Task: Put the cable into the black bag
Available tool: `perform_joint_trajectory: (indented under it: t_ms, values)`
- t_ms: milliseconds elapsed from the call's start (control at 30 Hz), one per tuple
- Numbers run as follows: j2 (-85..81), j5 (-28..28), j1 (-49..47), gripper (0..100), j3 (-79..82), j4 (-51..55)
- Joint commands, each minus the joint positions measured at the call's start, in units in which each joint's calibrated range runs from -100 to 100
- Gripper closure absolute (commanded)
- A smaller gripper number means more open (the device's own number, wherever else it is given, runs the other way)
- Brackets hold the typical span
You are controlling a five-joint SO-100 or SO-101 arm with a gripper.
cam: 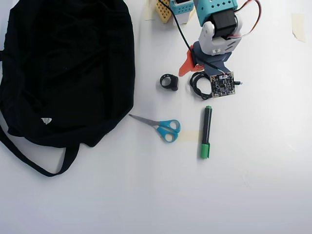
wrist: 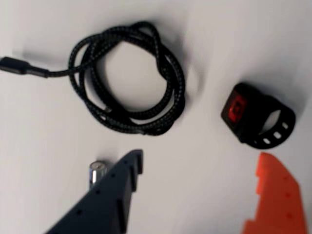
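In the wrist view, our pincer (wrist: 195,165) hangs with jaws apart, empty; the cable (wrist: 129,78) lies coiled at 11 o'clock.

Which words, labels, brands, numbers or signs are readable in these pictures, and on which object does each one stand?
No text can be read in either view.
Red patch on the black ring-shaped object: a mark is there, too blurred to read in the wrist view.
Small white tag on the large black fabric bag: too small to read in the overhead view.
Black-and-green marker and blue-handled scissors: no print visible.
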Motion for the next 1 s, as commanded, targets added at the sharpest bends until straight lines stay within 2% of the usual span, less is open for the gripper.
perform_joint_trajectory:
  t_ms: [0,500,767,967]
  values:
    - [-1.5,2.3,-1.3,70,0.8,-4.0]
    - [-1.5,13.6,-0.6,70,4.5,-4.0]
    - [-1.5,12.9,-0.6,70,5.6,-3.9]
    - [-1.5,8.4,-1.0,70,5.3,-4.4]
